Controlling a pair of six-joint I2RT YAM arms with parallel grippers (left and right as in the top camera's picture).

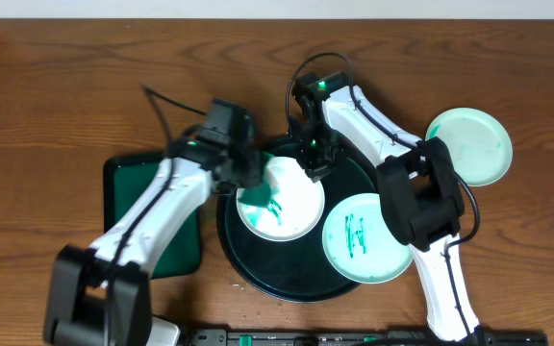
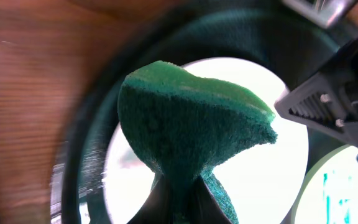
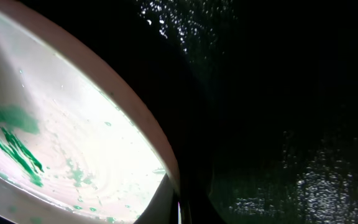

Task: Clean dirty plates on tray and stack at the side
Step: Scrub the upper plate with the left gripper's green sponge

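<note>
A round black tray (image 1: 258, 274) holds two white plates. The left plate (image 1: 287, 216) has green marks and also shows in the right wrist view (image 3: 73, 137). The right plate (image 1: 364, 240) has green scribbles. My left gripper (image 1: 246, 171) is shut on a green sponge (image 2: 191, 124) held over the left plate's left side. My right gripper (image 1: 313, 165) is shut on the left plate's upper right rim (image 3: 166, 162). A clean pale green plate (image 1: 469, 144) lies on the table at the right.
A dark green mat (image 1: 138, 192) lies left of the tray, partly under my left arm. The wooden table (image 1: 65, 86) extends around. My right arm (image 1: 421, 202) crosses over the tray's right side. Black cables (image 1: 166, 106) run at the back.
</note>
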